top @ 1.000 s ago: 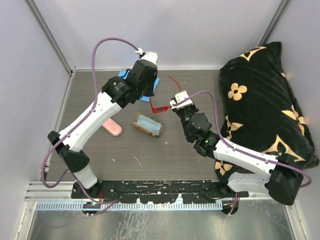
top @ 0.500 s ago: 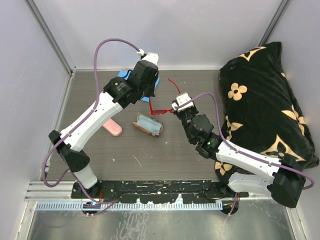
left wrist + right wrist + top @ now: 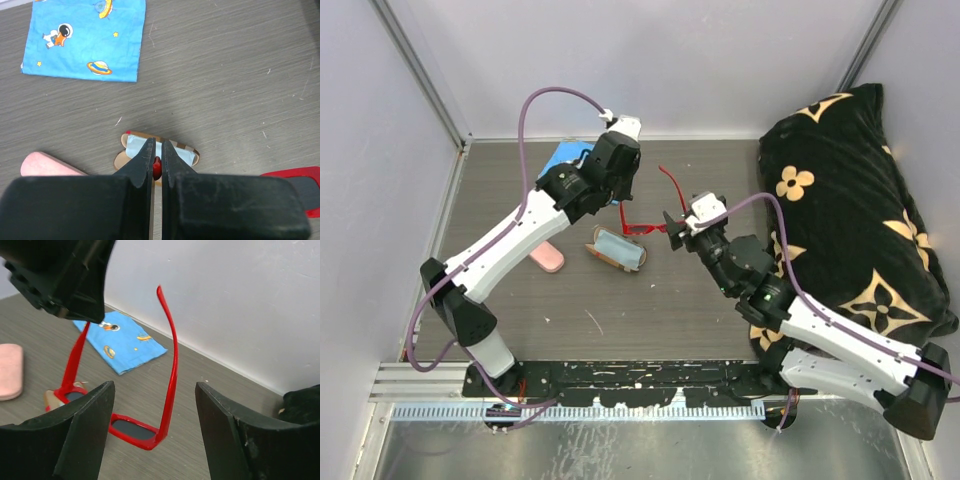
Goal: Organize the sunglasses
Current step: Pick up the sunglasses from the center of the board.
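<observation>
The red sunglasses hang unfolded well above the table, lenses down. My left gripper is shut on the tip of one temple, directly above the open brown glasses case with its pale blue lining. The other temple rises free, standing in the gap ahead of my right gripper, whose jaws are wide open and touch nothing. In the top view the right gripper sits just right of the red frame.
A pink glasses case lies left of the brown case. A blue patterned cloth lies flat at the back wall. A large black cushion with tan flowers fills the right side.
My right gripper has opened, let go of the red sunglasses and drawn back. My left gripper has shut on one temple and shifted slightly down with it.
</observation>
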Available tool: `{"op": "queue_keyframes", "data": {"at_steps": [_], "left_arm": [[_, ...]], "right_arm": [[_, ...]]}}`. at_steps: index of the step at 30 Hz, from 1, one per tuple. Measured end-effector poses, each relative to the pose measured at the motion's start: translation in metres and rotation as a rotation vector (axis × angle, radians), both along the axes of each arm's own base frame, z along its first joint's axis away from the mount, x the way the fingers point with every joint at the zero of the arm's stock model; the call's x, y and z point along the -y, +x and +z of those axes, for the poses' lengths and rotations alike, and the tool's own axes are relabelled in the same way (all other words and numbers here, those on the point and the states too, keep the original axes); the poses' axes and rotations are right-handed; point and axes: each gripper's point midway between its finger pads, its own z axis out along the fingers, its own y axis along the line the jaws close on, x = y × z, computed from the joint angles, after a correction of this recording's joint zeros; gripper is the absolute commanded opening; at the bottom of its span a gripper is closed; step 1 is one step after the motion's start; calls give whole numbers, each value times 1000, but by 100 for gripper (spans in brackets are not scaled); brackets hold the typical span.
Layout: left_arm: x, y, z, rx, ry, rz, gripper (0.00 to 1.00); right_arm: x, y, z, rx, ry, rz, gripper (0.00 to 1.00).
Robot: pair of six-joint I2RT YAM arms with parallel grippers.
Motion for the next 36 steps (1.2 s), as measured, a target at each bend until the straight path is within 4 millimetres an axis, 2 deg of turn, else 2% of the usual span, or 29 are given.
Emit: {"op": "queue_keyframes", "data": {"at_steps": [6, 12, 16, 19, 24, 28, 32, 36], "left_arm": [[0, 7, -14, 42, 37, -19, 0], [-11, 6, -9, 162, 33, -42, 0], [-18, 4, 6, 318, -31, -58, 0], [-23, 0, 15, 438, -75, -78, 0], [-24, -7, 27, 633, -110, -142, 0], [-23, -12, 40, 781, -114, -191, 0], [-19, -22, 52, 937, -81, -270, 0], [-11, -35, 64, 1080, -12, -371, 0]], "right_arm": [[6, -25, 10, -37, 74, 92, 71], [22, -38, 11, -112, 193, 72, 70], [38, -34, 7, -216, 329, -42, 70], [43, -31, 6, -292, 440, -112, 69], [37, -25, 1, -423, 605, -191, 67], [29, -21, -2, -496, 673, -220, 67], [25, -13, 4, -556, 726, -234, 67], [29, 4, 11, -615, 784, -242, 67]]}}
